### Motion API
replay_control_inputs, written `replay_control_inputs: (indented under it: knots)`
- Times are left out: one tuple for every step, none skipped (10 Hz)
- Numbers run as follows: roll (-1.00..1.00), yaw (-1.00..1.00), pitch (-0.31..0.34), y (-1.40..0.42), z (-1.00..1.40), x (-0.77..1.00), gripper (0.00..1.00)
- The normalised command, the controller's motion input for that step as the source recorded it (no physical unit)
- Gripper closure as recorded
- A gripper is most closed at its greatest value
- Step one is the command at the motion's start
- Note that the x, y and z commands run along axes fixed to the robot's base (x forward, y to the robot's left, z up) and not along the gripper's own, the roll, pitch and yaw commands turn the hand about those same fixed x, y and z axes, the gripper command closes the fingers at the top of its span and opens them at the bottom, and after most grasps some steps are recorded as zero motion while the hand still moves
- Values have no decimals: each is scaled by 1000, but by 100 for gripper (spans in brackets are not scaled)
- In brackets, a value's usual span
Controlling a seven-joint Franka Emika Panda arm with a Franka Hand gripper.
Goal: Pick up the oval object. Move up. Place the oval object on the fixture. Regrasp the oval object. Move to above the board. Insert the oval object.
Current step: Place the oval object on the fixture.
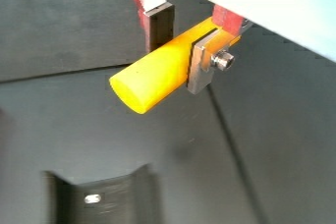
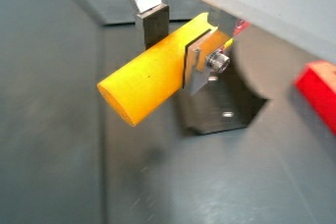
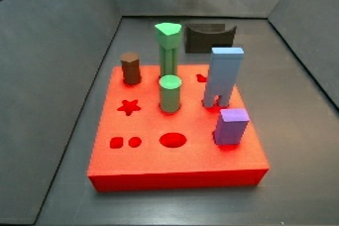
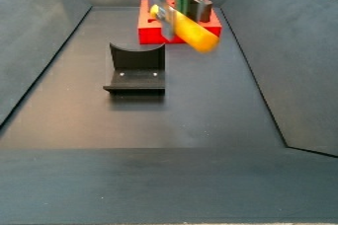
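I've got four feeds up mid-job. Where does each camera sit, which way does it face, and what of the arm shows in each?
Wrist view: on the wrist, looking down past the gripper, shut on the oval object, to the fixture below.
Wrist view: on the wrist, other side; same gripper, fixture, a corner of the board.
Side view: high at the board's end, facing the fixture; no arm visible.
Side view: opposite end, facing the fixture and board; gripper holds the peg in the air.
Shared: both side views show board and fixture.
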Motion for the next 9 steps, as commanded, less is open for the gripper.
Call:
replay_control_inputs:
  knots:
    - [104, -1000, -126, -1000, 32, 225, 100]
    - [139, -1000, -151, -1000, 34, 203, 100]
    - [156, -1000, -162, -1000, 36, 195, 100]
    - [204, -1000, -189, -1000, 35, 168, 100]
    - [252, -936, -220, -896, 29, 121, 100]
    - [234, -683, -193, -657, 28, 57, 100]
    - [214, -523, -177, -497, 26, 22, 100]
    - [178, -291, -153, -187, 19, -26, 100]
    - [-1000, -218, -16, 133, -36, 732, 100]
